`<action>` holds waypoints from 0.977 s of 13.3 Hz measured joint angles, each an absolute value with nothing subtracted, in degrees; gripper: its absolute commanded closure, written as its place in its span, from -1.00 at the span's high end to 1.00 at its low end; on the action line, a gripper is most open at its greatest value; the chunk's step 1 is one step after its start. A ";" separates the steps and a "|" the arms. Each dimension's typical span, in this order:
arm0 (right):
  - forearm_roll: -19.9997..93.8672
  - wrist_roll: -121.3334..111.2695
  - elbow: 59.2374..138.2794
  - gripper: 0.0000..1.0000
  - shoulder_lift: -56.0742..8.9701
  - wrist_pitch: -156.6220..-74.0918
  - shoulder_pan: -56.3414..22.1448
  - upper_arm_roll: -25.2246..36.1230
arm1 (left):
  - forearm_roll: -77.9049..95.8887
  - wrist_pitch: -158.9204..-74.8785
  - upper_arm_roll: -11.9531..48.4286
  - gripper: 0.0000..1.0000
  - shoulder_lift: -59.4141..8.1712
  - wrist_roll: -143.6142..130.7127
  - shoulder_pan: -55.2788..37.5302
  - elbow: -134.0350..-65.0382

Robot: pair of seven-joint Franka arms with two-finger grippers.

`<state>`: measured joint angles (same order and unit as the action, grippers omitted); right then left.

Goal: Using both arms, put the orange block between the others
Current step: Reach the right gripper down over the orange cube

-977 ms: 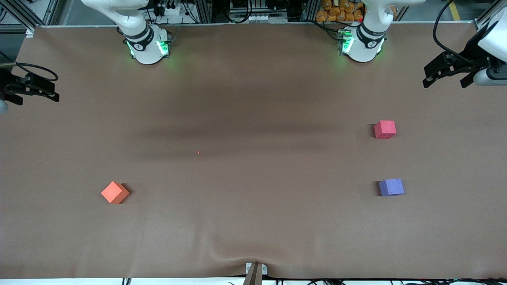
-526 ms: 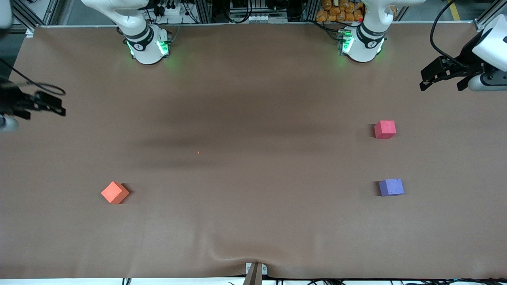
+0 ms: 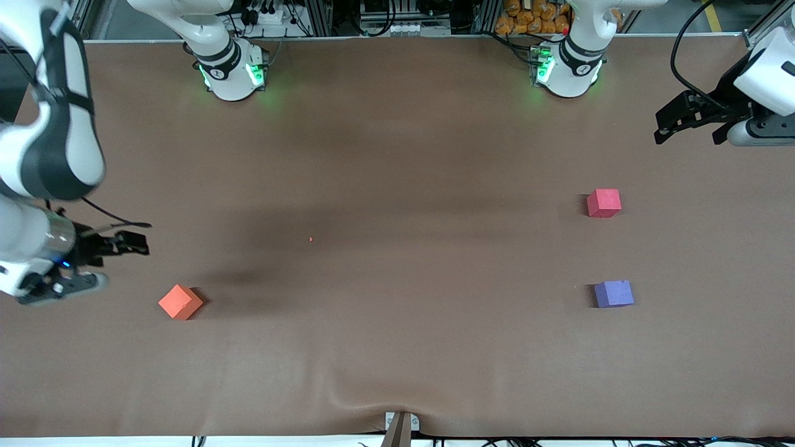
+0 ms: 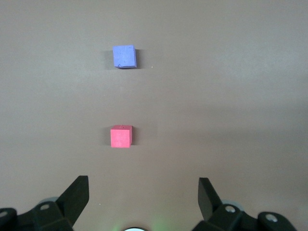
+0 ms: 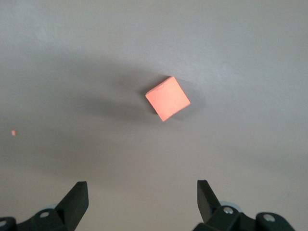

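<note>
The table (image 3: 397,155) was brown all over, with some darker, shadowy patches across the middle. The orange block (image 3: 180,302) was a bright, plain orange with no marks on it. One of the others was a pinkish-red cube (image 3: 604,203), and one was a purple-blue cube (image 3: 613,293). Both were plain too. A tiny orange-red speck (image 3: 310,239) sat on the brown. The arms were white with black bands at the joints. The right arm's base (image 3: 233,71) and the left arm's base (image 3: 565,68) glowed green. The left gripper (image 3: 689,121) was black. The right gripper (image 3: 127,243) was black too, with a little blue light near it.
</note>
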<state>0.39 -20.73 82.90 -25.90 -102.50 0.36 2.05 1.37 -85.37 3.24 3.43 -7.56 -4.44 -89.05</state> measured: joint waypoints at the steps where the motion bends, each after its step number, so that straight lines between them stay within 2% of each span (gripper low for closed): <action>1: 0.39 -24.23 82.94 1.00 -27.92 -104.01 0.38 2.08 | 1.37 -85.37 3.24 1.00 3.35 -7.56 -4.43 -89.04; 7: 0.39 -44.72 83.07 1.00 -38.83 -117.20 2.52 2.56 | 1.37 -85.38 3.20 1.00 3.20 -7.56 -4.31 -89.01; 13: 0.39 -45.79 82.98 1.00 -41.99 -120.51 2.29 2.08 | 1.37 -85.43 3.20 1.00 2.99 -7.56 -4.30 -89.02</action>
<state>0.39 -45.79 82.98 -41.99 -120.51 2.29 2.08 1.37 -85.43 3.20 2.99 -7.56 -4.30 -89.02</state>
